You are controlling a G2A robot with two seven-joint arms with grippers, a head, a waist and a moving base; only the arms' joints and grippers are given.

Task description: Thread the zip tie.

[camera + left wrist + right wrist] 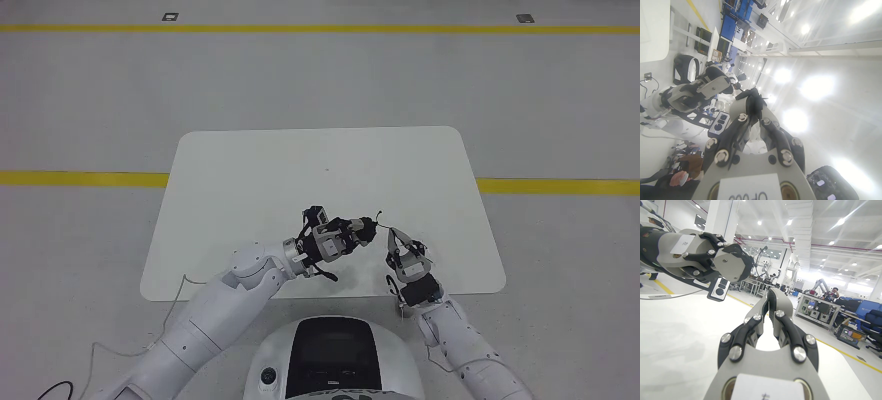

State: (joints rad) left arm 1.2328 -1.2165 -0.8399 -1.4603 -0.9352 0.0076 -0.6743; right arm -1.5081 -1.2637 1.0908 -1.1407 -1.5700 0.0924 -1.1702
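Observation:
Both grippers hover close together over the white table's near edge. My left gripper is shut on the black zip tie, whose strap trails back between the fingers. In the right wrist view the zip tie runs as a thin black curve from the left gripper to the tips of my right gripper, which is shut on its other end. A free bit of the tie arcs upward. The right gripper sits just beside the left one.
The table top beneath both grippers is bare white. Yellow floor lines run past the table. Workbenches and other robot arms stand far off in the room.

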